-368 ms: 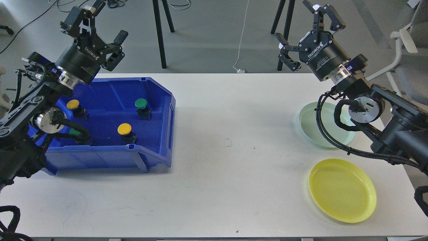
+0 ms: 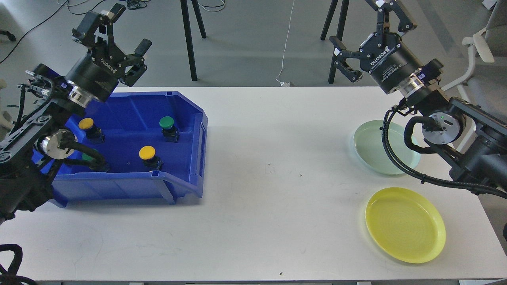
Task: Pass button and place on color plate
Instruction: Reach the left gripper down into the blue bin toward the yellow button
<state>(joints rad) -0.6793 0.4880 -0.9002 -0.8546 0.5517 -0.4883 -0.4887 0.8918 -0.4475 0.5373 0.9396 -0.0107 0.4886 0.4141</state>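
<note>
From the head view, the left gripper [image 2: 115,27] hangs with fingers apart above the far rim of the blue bin [image 2: 198,130], which holds yellow buttons [image 2: 147,152] and a green button [image 2: 166,122]. The right gripper [image 2: 368,31], likewise spread and empty, hangs beyond the green plate [image 2: 364,144] (the yellow plate [image 2: 405,225] lies nearer).

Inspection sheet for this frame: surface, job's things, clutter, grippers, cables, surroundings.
Surface: white table, a few small marks.
Job's things: blue bin holds yellow button, second yellow button, green button, another green one partly hidden by the left arm; green plate and yellow plate empty.
Clutter: nothing seen.
Grippers: left gripper and right gripper open, empty, raised.
Cables: white cable on floor.
Surroundings: tripod legs, chair.
</note>
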